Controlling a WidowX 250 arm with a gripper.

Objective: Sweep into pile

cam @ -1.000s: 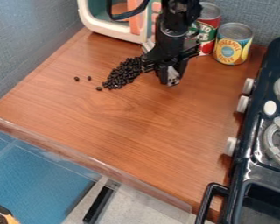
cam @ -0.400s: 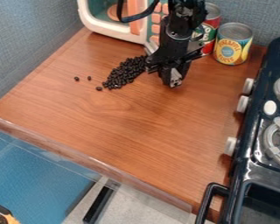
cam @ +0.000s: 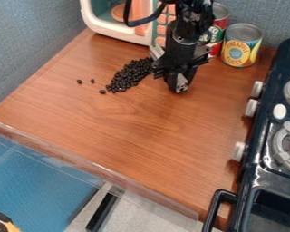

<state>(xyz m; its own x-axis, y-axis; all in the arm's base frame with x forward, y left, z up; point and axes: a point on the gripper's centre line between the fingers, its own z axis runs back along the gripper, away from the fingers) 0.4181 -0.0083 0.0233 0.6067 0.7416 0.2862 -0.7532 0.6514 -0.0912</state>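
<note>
So your gripper is hanging down over the wood counter, a bit above the middle of the camera view, and honestly I can't tell whether you've got it wide or narrow, or whether there's anything in it. Your little black beans are right next to it on the view's left, mostly bunched in one longish heap that runs from beside the gripper down toward the lower left. You've got three strays too: one just off the heap's lower end, another a little to the left, and the last one farthest out that way. Behind the heap you have the toy microwave, white with an orange-trimmed door and orange buttons. Back past your arm there's a red can partly hidden by it, and just to the right of that a can with a yellow and blue label, standing upright. Your toy stove runs down the right side, pale knobs facing the counter.
</note>
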